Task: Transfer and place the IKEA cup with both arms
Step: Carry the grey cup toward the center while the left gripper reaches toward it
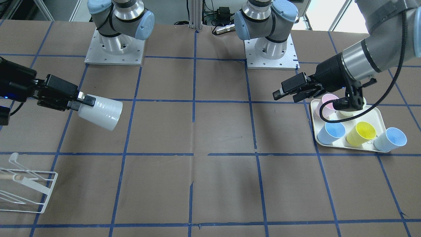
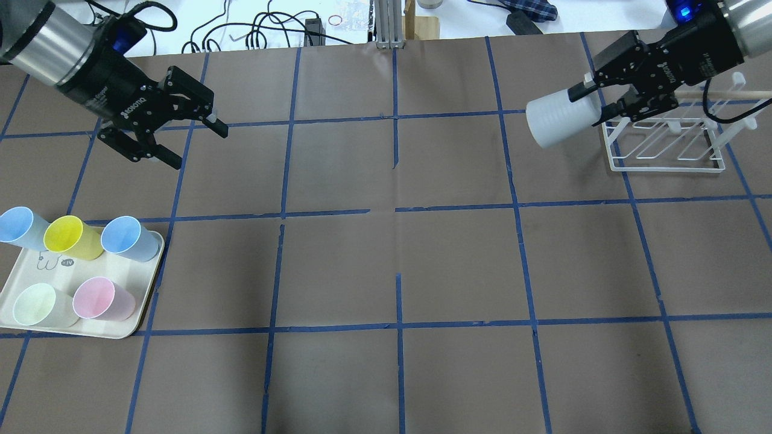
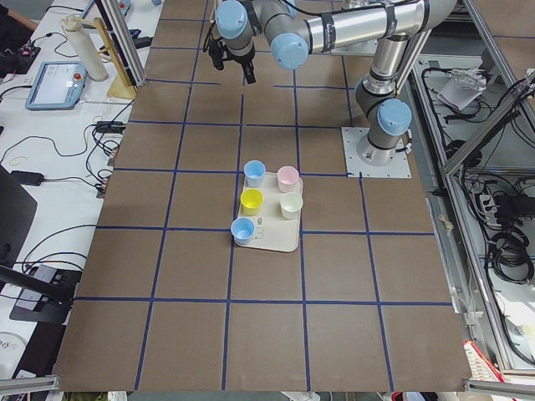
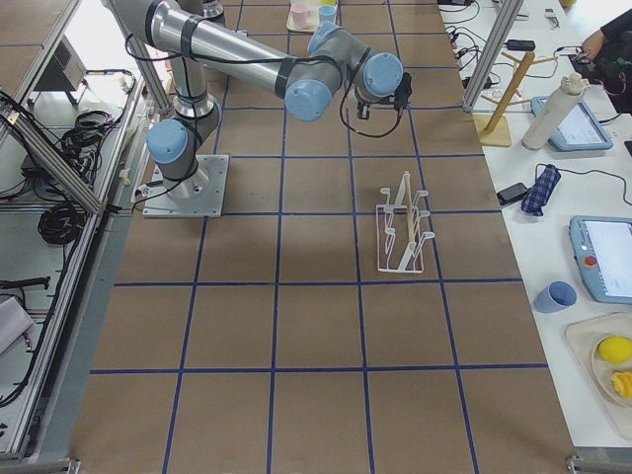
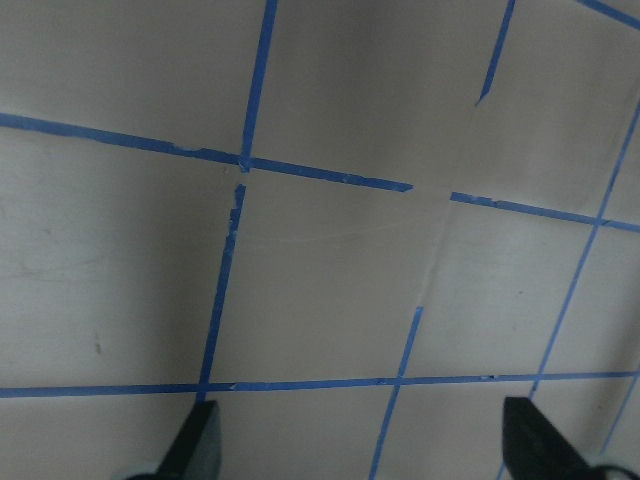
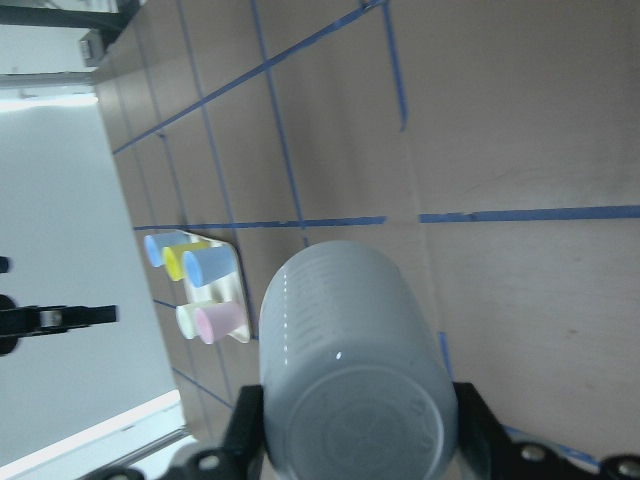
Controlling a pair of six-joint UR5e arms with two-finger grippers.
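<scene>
The IKEA cup (image 2: 558,120), a pale grey-white tumbler, is held on its side in the air, mouth pointing toward the table's middle. My right gripper (image 2: 594,99) is shut on its base end, just in front of the white rack. The cup also shows in the front-facing view (image 1: 102,112) and fills the right wrist view (image 6: 350,360). My left gripper (image 2: 196,144) is open and empty, above the table beyond the tray. It shows in the front-facing view (image 1: 285,96), and the left wrist view (image 5: 365,445) shows only taped table between its fingers.
A cream tray (image 2: 139,313) at the left holds two light-blue cups, a yellow cup (image 2: 69,236), a pink cup (image 2: 96,298) and a pale cream-green cup (image 2: 36,304). A white wire rack (image 2: 663,144) with a wooden rod stands at the far right.
</scene>
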